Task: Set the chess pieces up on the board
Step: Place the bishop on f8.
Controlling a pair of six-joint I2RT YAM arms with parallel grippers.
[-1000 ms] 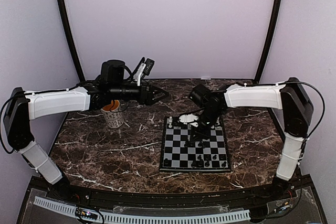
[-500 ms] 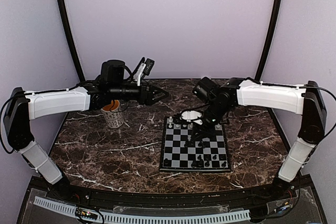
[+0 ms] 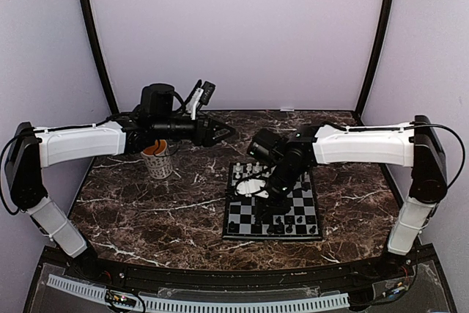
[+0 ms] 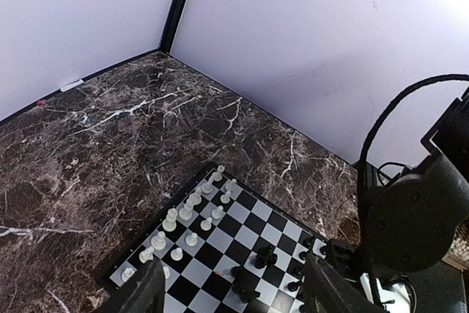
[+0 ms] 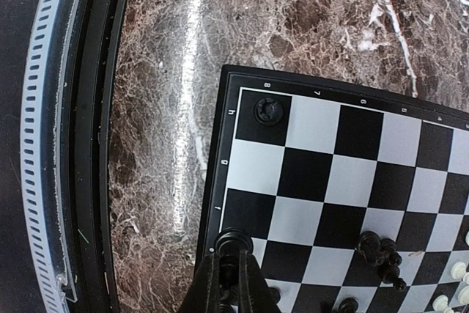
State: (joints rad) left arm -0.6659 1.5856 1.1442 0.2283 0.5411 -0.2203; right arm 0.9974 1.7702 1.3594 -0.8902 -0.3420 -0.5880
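The step in hand is placing a black chess piece on its home row. In the right wrist view the right gripper sits at the bottom centre of the frame, its jaws together and clamped on the rounded top of that piece, right at the left edge of the board. Another black piece already stands in the corner square in the upper left of the board. A few more black pieces are clustered at the lower right of the frame, away from the edge.

In the left wrist view the white pieces stand in two rows along the board's left side, so white looks largely done and black is the side left to finish.

The left gripper hangs above the table with its jaws wide apart and nothing between them.

The next move, as I judge it, calls for lowering the held piece squarely onto one square of the edge row. The jaws should open only once its base is flat, and the lift should be straight up so the piece does not tip.
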